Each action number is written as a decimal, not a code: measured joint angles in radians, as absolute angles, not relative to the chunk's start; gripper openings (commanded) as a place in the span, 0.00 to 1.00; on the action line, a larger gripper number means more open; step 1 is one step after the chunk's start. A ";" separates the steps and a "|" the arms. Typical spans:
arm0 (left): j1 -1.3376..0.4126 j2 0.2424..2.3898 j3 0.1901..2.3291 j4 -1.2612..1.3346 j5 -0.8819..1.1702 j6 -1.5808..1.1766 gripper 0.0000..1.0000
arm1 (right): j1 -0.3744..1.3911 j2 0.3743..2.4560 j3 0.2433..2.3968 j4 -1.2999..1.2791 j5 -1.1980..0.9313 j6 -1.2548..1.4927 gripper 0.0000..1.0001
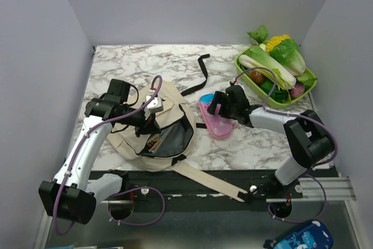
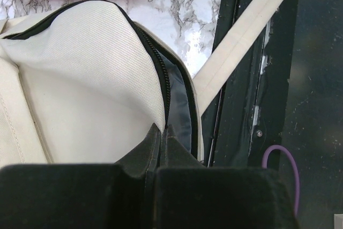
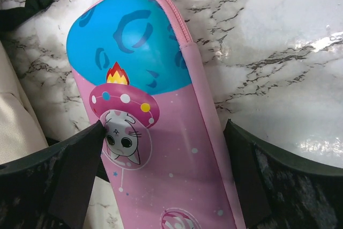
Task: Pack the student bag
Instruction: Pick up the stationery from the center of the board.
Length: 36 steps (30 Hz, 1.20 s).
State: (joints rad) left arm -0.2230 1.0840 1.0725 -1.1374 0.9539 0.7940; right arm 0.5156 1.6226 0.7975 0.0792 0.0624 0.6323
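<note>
The bag lies unzipped at the tabletop's 8 o'clock, with a book inside. The left tool is clenched on its zipper rim. The right tool is released, astride a pink case at the bag's 3 o'clock. The basket at 2 o'clock holds vegetables.

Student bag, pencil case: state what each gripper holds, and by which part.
Left gripper pinches the student bag at its zipper rim. Right gripper straddles the pink pencil case, jaws open, holding nothing.
</note>
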 measured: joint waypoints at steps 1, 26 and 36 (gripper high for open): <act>-0.223 1.083 1.073 -1.137 0.954 0.792 0.00 | 0.524 1.629 0.796 0.080 0.070 0.636 1.00; -0.223 1.083 1.071 -1.130 0.954 0.777 0.00 | 0.600 1.639 0.837 0.022 0.118 0.550 0.86; -0.223 1.085 1.071 -1.130 0.954 0.776 0.00 | 0.598 1.483 0.666 0.143 0.093 0.668 0.21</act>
